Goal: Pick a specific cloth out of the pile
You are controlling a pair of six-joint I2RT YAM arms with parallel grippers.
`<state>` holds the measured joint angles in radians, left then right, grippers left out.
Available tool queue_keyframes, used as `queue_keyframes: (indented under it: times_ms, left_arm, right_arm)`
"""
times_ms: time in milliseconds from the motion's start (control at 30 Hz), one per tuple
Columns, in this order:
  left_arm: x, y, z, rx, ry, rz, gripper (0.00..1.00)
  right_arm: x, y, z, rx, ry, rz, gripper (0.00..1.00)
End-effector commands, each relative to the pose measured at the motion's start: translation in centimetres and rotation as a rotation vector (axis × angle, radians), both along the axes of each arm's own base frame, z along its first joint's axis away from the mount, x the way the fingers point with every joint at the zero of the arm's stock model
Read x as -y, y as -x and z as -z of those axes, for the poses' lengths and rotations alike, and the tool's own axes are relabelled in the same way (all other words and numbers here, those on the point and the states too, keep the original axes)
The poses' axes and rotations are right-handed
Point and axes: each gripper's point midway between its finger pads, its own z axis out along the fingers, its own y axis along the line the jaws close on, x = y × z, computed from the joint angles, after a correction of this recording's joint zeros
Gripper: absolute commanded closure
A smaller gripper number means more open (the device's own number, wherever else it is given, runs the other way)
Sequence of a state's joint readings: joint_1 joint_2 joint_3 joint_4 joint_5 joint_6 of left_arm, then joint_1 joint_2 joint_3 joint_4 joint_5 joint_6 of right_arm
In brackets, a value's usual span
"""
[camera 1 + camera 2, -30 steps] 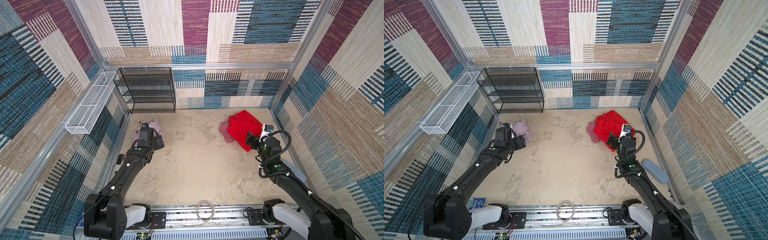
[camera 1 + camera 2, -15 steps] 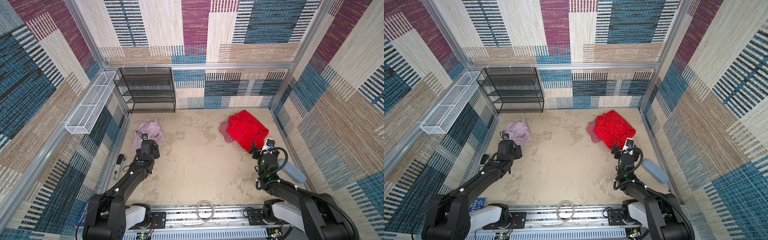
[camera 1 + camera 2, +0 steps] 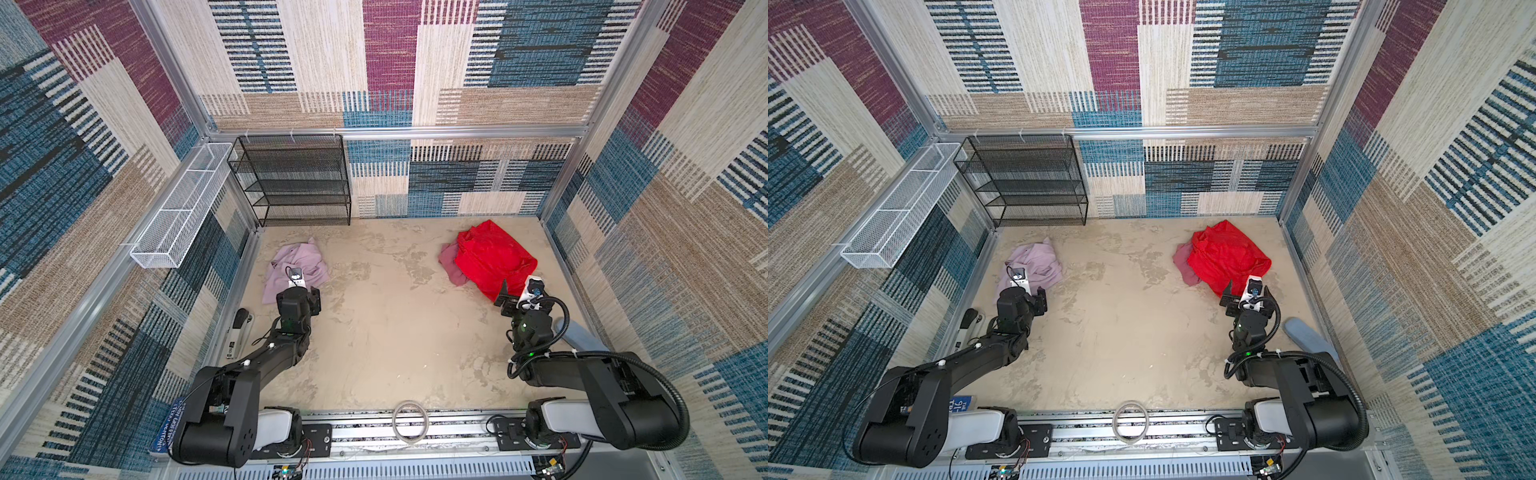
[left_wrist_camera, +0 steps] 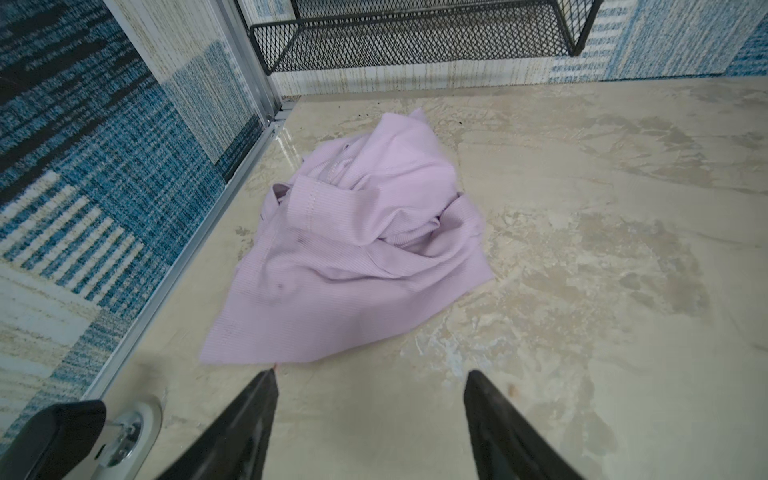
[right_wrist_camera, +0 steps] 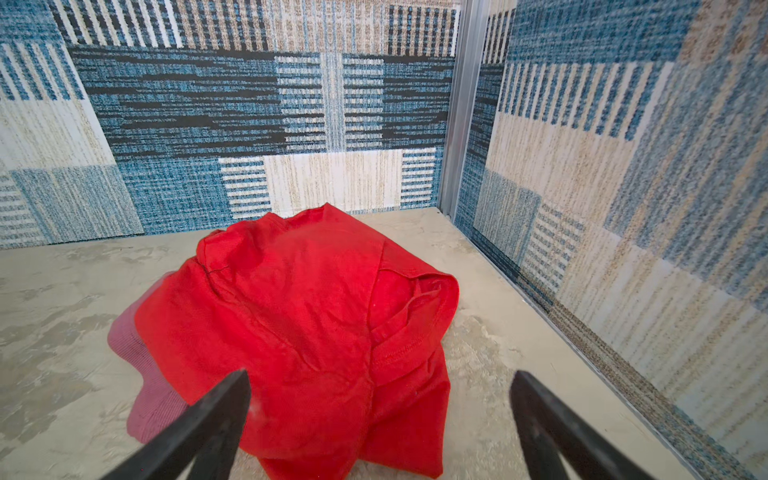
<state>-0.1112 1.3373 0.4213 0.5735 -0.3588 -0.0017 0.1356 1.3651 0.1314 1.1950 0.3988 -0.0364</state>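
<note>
The cloth [image 3: 297, 266] [image 3: 1034, 266] is pale lilac and lies crumpled on the floor at the left, near the wall. My left gripper [image 3: 302, 296] [image 3: 1030, 297] sits at its near edge. In the left wrist view the gripper [image 4: 370, 374] is open and empty, one fingertip just short of the cloth [image 4: 357, 249]. The pile is a bright red cloth [image 3: 490, 257] [image 5: 299, 316] over a smaller maroon-pink one [image 3: 451, 266] [image 5: 145, 374] at the back right. My right gripper [image 3: 517, 297] [image 5: 380, 374] hovers open at the red cloth's near edge, holding nothing.
A black mesh rack [image 3: 295, 178] hangs on the back wall, and a white wire basket [image 3: 183, 212] hangs on the left wall. A black-and-white device [image 3: 239, 332] lies by the left wall. A blue-grey object [image 3: 577, 334] lies by the right wall. A ring [image 3: 410, 422] rests on the front rail.
Both arms have drawn back toward the front. The left gripper has come off the lilac cloth, which now lies uncovered. The right gripper has backed away from the red cloth.
</note>
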Motion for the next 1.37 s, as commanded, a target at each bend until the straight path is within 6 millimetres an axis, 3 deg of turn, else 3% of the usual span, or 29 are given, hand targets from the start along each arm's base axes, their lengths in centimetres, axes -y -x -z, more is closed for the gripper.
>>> queue_keyframes:
  times_ms: [0, 267, 467, 1333]
  left_arm:
    - [0.0, -1.1, -1.3, 0.093, -0.008, 0.028, 0.26]
    - [-0.3, -1.4, 1.6, 0.11, 0.049, 0.057, 0.26]
    - [-0.4, -2.3, 2.1, 0.056, 0.088, 0.084, 0.25]
    - [-0.6, -2.5, 2.1, 0.048, 0.095, 0.079, 0.25]
  right_arm:
    - [-0.7, -0.7, -2.1, 0.095, 0.005, -0.047, 0.0]
    - [-0.7, -1.6, -0.8, 0.06, -0.025, -0.122, 0.0]
    - [-1.1, -2.9, 0.4, 0.026, -0.033, -0.18, 0.0]
    - [-1.0, -3.0, 0.6, 0.01, -0.037, -0.184, 0.0]
